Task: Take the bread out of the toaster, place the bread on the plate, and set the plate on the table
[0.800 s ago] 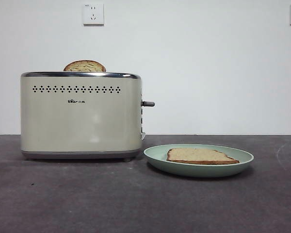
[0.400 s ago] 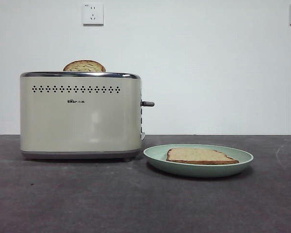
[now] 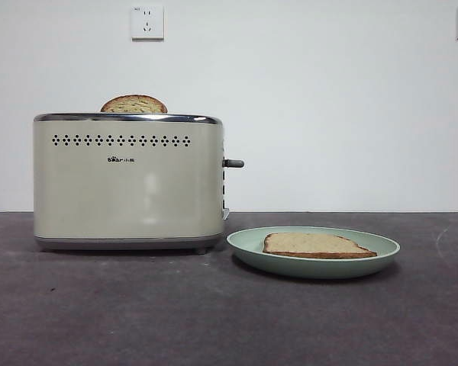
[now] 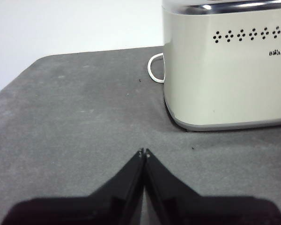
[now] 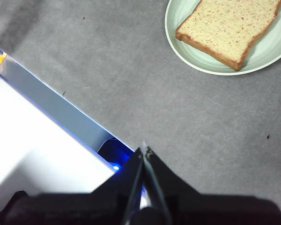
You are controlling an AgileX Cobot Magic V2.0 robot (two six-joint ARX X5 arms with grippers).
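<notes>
Lying flat on the plate [image 3: 313, 263], one slice of bread [image 3: 317, 245] was where the task wanted it, and the plate sat on the table [image 3: 214, 320] just beside the toaster [image 3: 128, 181] — job looked finished. That would explain both arms waiting clear: the left gripper [image 4: 144, 152] hung near the toaster with its jaws pressed together, empty; the right gripper [image 5: 144, 149] hovered away from the plate, jaws likewise closed on nothing. Count: two slices, with the second slice [image 3: 133, 104] poking from the toaster; one plate, one toaster.

Left claw [image 4: 144, 152] (jaws together) near toaster [image 4: 225, 70].
</notes>
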